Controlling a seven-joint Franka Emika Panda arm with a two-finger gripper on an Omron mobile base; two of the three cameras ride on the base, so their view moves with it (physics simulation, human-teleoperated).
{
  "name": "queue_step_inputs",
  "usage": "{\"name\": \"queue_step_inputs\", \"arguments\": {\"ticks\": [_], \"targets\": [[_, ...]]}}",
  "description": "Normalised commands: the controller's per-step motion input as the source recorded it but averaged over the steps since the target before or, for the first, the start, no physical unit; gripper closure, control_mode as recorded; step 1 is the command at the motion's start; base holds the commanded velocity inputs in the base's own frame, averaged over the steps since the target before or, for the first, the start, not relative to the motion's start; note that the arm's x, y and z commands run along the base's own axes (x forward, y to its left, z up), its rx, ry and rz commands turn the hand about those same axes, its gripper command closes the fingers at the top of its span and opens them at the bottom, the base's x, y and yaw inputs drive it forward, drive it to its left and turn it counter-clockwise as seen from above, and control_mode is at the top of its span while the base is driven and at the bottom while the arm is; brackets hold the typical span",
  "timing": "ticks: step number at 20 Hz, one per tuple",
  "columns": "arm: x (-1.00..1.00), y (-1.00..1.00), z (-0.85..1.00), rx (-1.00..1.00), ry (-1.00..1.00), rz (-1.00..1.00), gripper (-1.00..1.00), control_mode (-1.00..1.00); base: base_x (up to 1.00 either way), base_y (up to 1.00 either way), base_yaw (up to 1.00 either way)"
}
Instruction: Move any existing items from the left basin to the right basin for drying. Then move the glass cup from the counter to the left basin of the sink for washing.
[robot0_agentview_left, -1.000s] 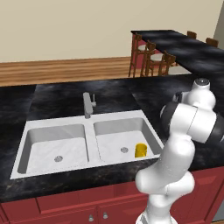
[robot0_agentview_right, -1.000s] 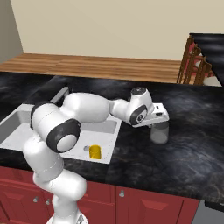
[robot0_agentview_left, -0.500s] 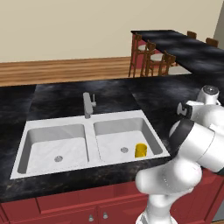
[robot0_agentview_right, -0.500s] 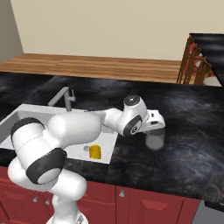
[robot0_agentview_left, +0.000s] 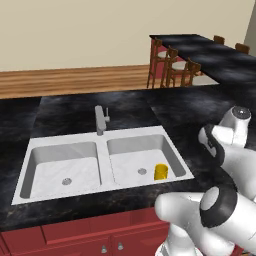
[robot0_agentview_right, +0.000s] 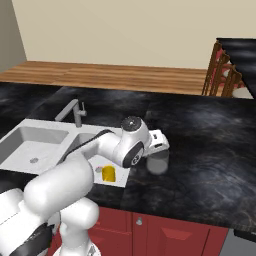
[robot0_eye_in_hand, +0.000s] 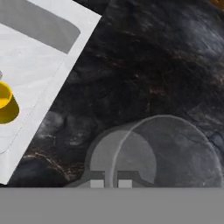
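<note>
The glass cup (robot0_agentview_right: 158, 161) is over the black counter (robot0_agentview_right: 210, 135), just right of the sink's rim. In the hand view I look down into the glass cup (robot0_eye_in_hand: 166, 148). My gripper (robot0_eye_in_hand: 111, 183) has its fingertips close together astride the cup's near wall, shut on it. From the right base view, my gripper (robot0_agentview_right: 158, 149) comes down onto the cup's top. The left basin (robot0_agentview_left: 55, 170) shows its bare floor and drain. The right basin (robot0_agentview_left: 130, 165) holds a yellow cup (robot0_agentview_left: 161, 172) near its front right corner.
A short grey faucet (robot0_agentview_left: 101, 120) stands at the sink's back centre. The yellow cup (robot0_eye_in_hand: 5, 103) lies at the hand view's left edge, inside the basin. A black bar top (robot0_agentview_left: 200, 50) with wooden stools (robot0_agentview_left: 170, 70) is at the far right.
The glass cup has moved left and forward with my gripper, toward the sink's right rim. My arm has swung lower and nearer the base. The sink and yellow cup have stayed put.
</note>
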Motion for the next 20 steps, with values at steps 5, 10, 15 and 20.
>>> {"name": "queue_step_inputs", "arguments": {"ticks": [5, 10, 15, 20], "targets": [[-0.29, 0.86, 0.12, 0.00, 0.00, 0.37, 1.00, -1.00, 0.00, 0.00, 0.00], [-0.13, 1.00, 0.28, -0.04, 0.00, 0.33, 1.00, -1.00, 0.00, 0.00, 0.00], [-0.08, 1.00, 0.48, -0.03, 0.03, 0.29, 1.00, -1.00, 0.00, 0.00, 0.00], [-0.07, 1.00, 0.60, -0.01, 0.09, 0.28, 1.00, -1.00, 0.00, 0.00, 0.00]]}}
